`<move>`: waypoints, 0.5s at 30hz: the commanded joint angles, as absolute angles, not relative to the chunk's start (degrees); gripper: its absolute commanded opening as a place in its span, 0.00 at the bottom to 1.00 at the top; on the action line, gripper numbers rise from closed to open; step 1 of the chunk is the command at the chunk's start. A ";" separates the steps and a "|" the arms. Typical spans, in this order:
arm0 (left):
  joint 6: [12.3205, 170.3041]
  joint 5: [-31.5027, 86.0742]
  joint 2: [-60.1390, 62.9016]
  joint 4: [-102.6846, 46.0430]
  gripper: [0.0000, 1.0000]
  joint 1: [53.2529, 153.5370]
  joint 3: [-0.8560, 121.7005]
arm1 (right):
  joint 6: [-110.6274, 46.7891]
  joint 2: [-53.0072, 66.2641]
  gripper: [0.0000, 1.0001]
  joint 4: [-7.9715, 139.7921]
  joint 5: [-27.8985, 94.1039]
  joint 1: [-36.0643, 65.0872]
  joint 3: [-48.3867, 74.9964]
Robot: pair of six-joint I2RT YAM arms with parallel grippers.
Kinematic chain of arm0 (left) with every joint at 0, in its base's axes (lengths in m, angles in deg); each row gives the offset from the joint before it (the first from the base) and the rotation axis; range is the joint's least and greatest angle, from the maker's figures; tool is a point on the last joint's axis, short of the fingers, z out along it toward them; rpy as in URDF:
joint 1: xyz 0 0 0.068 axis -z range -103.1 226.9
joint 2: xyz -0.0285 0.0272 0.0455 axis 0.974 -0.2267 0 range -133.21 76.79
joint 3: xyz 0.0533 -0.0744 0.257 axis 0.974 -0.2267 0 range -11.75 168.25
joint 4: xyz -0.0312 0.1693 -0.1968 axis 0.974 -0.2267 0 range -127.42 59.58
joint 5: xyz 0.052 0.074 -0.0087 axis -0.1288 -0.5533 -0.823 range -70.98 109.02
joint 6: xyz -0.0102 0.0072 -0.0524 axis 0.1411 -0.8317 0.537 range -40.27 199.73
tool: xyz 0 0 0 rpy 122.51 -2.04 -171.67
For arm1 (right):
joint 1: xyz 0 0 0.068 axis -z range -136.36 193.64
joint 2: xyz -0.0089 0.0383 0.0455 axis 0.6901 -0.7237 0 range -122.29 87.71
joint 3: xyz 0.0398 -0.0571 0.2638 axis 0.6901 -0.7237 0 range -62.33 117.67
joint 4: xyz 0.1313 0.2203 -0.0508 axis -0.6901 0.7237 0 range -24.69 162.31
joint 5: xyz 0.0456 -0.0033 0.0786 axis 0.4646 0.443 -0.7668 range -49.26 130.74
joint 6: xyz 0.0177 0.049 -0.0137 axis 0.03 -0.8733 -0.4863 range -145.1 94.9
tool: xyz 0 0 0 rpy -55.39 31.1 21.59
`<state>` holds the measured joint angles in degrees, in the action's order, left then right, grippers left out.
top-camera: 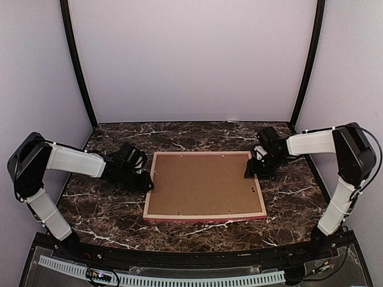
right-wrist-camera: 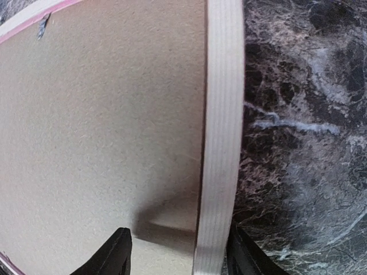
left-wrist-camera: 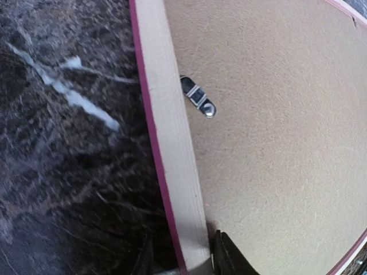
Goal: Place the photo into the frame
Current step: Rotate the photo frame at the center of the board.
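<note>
Inspector: Location of the thin-railed rectangular frame of light wood with a pink outer edge (top-camera: 204, 214)?

Recorder: Flat and back-up near the middle of the dark brown, white-veined marble table (top-camera: 114, 215), long sides running left to right as seen from above. Filled rail to rail by the plain brown cardboard backing board (top-camera: 203, 182). Under the board: hidden.

Inspector: Fastenings?

Recorder: One small silver metal clip (left-wrist-camera: 199, 103) noted in the left wrist view, reaching at a slant from the left rail's inner edge onto the board. Further small tabs along the board's edges seen from above, too small to judge.

Inspector: Condition of the black two-finger left gripper (top-camera: 148, 185)?

Recorder: Down at the left short rail, about midway along. Jaws partly apart and astride the rail. Inner finger (left-wrist-camera: 229, 258) close against the rail on the board side. Outer finger blurred, standing off with a strip of table showing between. Nothing clamped.

Inspector: And the black two-finger right gripper (top-camera: 251, 172)?

Recorder: Down at the right short rail, in its far half. Jaws well apart and astride the rail. Outer finger (right-wrist-camera: 246, 255) just beside the rail on the table side. Inner finger (right-wrist-camera: 117, 255) over the board, well clear of the rail. Nothing gripped.
</note>
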<state>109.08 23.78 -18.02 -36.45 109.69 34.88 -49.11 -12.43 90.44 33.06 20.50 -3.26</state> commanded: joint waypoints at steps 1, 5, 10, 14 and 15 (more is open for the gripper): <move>112.05 23.71 -14.76 -46.08 0.39 111.93 30.42 | -49.08 -13.70 0.54 88.29 33.93 20.60 -2.60; 111.00 20.21 -11.93 -48.20 0.51 111.96 32.21 | -48.36 -14.34 0.36 89.29 37.21 20.61 -2.08; 107.51 17.36 -13.43 -49.28 0.64 111.69 38.27 | -47.68 -13.17 0.23 89.68 39.70 20.61 -2.65; 104.70 18.36 -16.44 -49.45 0.66 109.54 43.45 | -47.76 -11.52 0.17 88.87 39.82 20.61 -4.57; 104.48 18.73 -16.85 -49.21 0.66 109.12 44.06 | -47.94 -11.15 0.16 88.58 39.74 20.61 -5.19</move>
<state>107.50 19.30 -14.94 -47.48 111.11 40.07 -48.04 -12.91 89.50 37.56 20.72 -3.13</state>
